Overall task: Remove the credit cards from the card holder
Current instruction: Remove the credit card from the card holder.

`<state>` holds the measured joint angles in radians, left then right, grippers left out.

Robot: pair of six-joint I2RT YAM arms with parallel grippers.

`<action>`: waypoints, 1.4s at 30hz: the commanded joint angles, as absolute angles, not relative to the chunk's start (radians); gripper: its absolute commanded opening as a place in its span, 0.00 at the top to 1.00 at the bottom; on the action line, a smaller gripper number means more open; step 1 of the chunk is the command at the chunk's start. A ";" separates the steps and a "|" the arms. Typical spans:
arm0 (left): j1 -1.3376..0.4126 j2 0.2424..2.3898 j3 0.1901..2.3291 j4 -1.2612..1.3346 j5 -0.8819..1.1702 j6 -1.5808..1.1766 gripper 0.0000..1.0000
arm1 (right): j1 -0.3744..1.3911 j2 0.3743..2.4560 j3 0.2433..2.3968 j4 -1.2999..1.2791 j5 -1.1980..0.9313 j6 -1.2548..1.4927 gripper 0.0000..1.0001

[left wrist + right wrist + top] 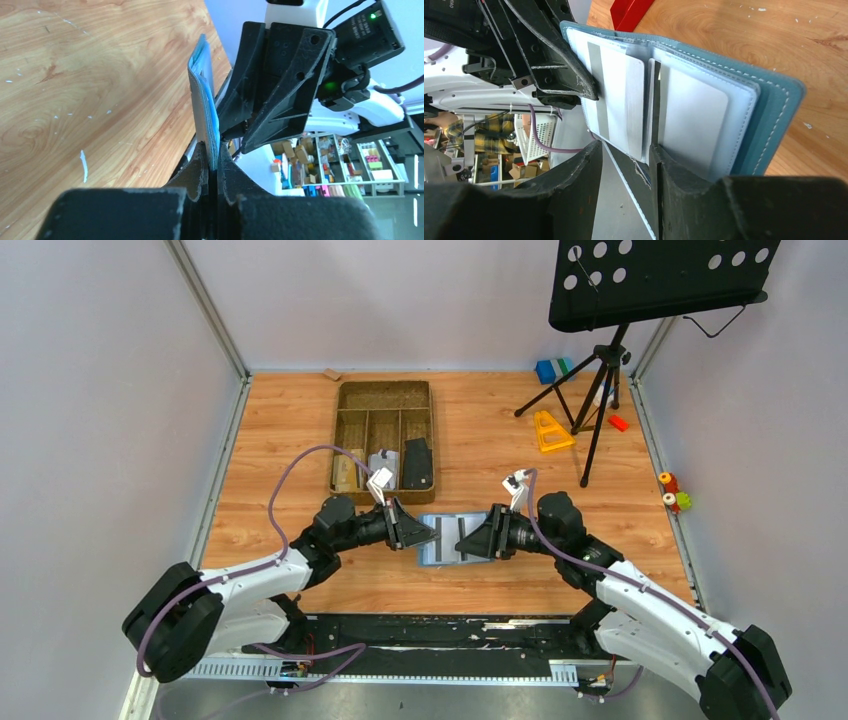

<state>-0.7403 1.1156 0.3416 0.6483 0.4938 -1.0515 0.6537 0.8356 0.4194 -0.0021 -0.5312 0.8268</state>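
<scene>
Slate-blue card holder [447,540] is held open above front-middle of table, paler-blue inside facing up. Two whitish credit cards [616,95] w/ grey stripes sit tucked in its side-by-side pockets, approx. half of each showing

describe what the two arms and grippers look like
The left arm and right arm match: white links, bulky black joint housings, a mauve-grey cable along each. The left gripper and right gripper are black wedges with two tapering fingers, a small white module above each wrist.
</scene>
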 commanded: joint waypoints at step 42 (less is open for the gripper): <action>-0.604 0.988 0.307 0.648 0.569 -1.127 0.88 | 0.573 0.663 0.351 0.114 -0.494 0.923 1.00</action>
<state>-0.6384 1.0546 0.3012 0.8085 0.5854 -1.2015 0.5915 0.6868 0.3099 0.2573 -0.5606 0.9997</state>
